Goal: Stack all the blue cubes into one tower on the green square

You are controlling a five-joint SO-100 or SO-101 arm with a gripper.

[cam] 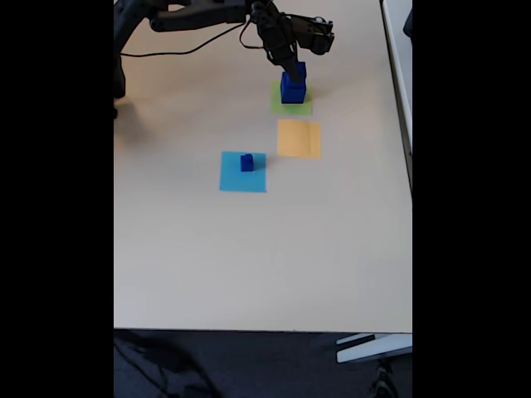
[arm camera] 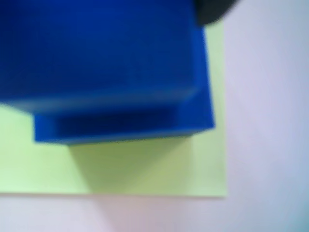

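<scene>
In the wrist view a big dark blue cube (arm camera: 96,48) looms close and blurred. It rests on a wider blue cube (arm camera: 195,118) that stands on the green square (arm camera: 145,169). A dark finger (arm camera: 212,10) shows at the upper cube's top right corner. In the fixed view these two make a short tower (cam: 292,89) on the green square (cam: 304,109) at the far side of the table. My gripper (cam: 294,68) reaches down from the left and is shut on the upper cube. A small blue cube (cam: 246,162) sits apart on a light blue square (cam: 232,181).
An orange square (cam: 299,138) lies bare just in front of the green one. The arm's base and a cable (cam: 178,51) are at the far left. The beige table (cam: 249,265) has wide free room toward its near edge.
</scene>
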